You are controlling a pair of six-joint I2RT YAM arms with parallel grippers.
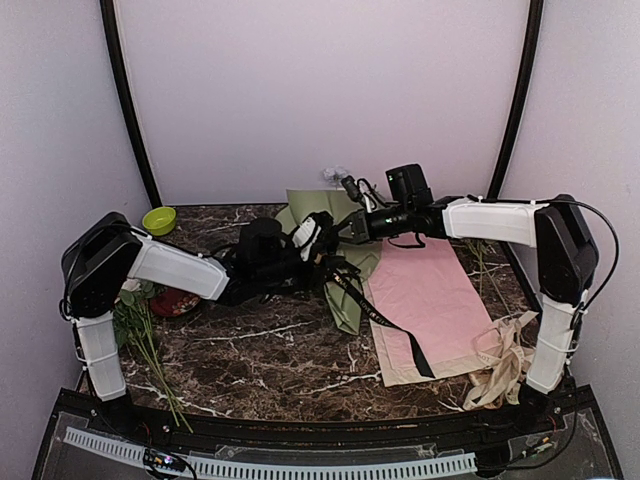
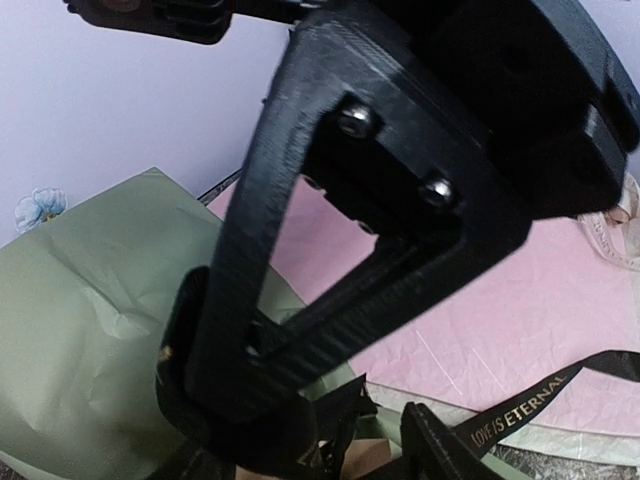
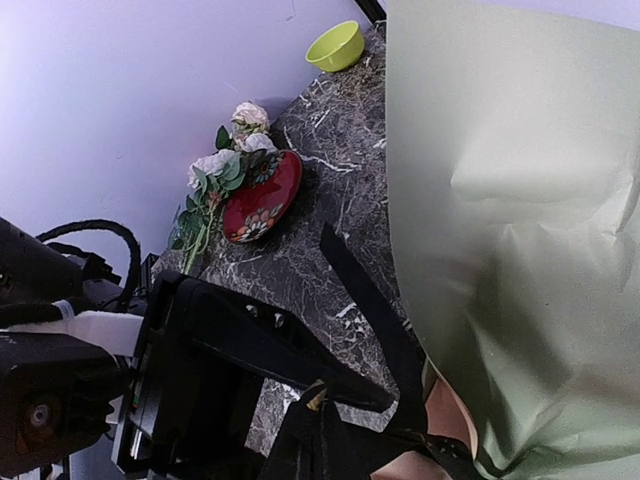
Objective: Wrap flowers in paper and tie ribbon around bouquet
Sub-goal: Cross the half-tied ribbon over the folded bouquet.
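- Nearest to the arm bases, the free tail of the ribbon [image 1: 395,325] lies loose across the pink sheet [image 1: 430,295]. It is thin, limp and a little glossy. I judge it will slide through the pads unless it is pinched flat, close to the knot and not at the tail.
- Further in, the bouquet [image 1: 345,305] is held up over the marble table [image 1: 260,350], just beside the pink sheet, with its narrow end toward the bases. The ribbon goes around its waist, and there both grippers meet.
- The left gripper [image 2: 330,428] has its tips at the bunch of ribbon on the waist. Its jaws stand somewhat apart, but I cannot tell if a strand is caught between them, because the ribbon hides the tips.
- The right gripper [image 1: 346,231] is closed tight at the same waist. It probably pinches ribbon, but no view shows this clearly.
- The paper [image 3: 520,240] is matte and creased, and I judge it light and rather stiff. It will take a fold, but a hard squeeze could dent or tear it. The waist seems the best place to hold, since I suppose the stems inside give support there.
- Farthest, at the wide end, one pale blue blossom of the flowers [image 2: 40,208] shows past the paper edge — soft and fragile, not a place to grip.
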